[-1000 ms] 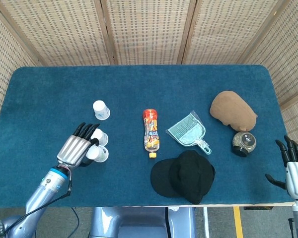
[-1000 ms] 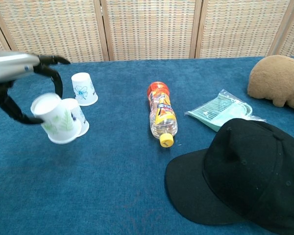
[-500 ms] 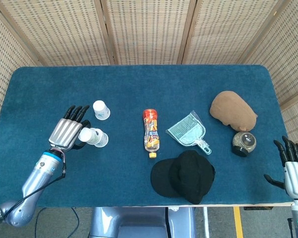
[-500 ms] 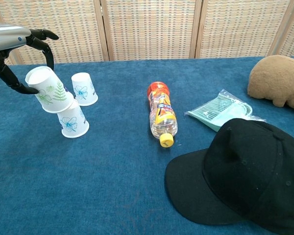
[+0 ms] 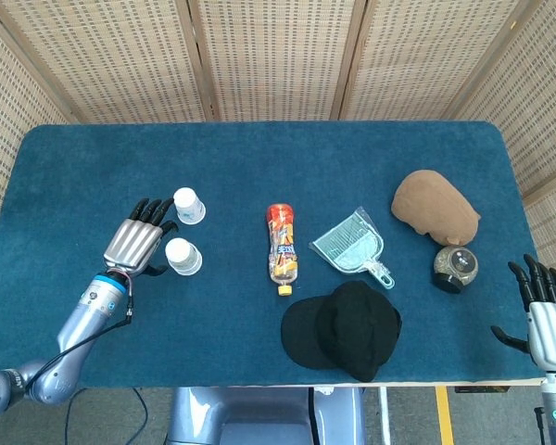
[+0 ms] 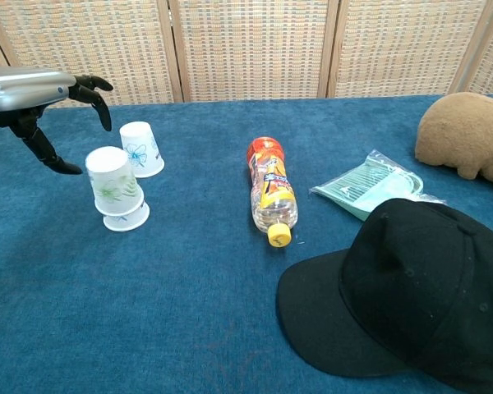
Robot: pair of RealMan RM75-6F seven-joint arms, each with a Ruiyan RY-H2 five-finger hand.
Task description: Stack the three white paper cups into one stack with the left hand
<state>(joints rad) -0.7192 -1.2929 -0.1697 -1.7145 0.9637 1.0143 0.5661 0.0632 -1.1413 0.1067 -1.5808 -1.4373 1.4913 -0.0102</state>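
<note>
My left hand point(image 5: 141, 243) hung just to the left of the cups with its fingers spread and nothing between them; half a second before it had been holding a fern-printed cup tilted over the blue-flowered one, and a second before that the same cup had been lower, beside that one. Now the fern-printed cup point(image 6: 111, 182) sat upside down over the blue-flowered cup point(image 6: 127, 217), whose rim alone showed beneath it, the two making a short upright stack on the blue table point(image 5: 259, 167). In the chest view my left hand point(image 6: 45, 103) stood clear of the stack, thumb and fingertips apart from its wall. The third cup point(image 5: 189, 206), also inverted, stood by itself just behind the stack, where it had been all along. My right hand point(image 5: 547, 311) lay at the table's near right edge, fingers apart, empty, barely shifted from before. The yellow-capped bottle point(image 5: 281, 247), dustpan point(image 5: 352, 245), black cap point(image 5: 345, 327), brown plush point(image 5: 435, 206) and small jar point(image 5: 455, 267) had not moved.
</note>
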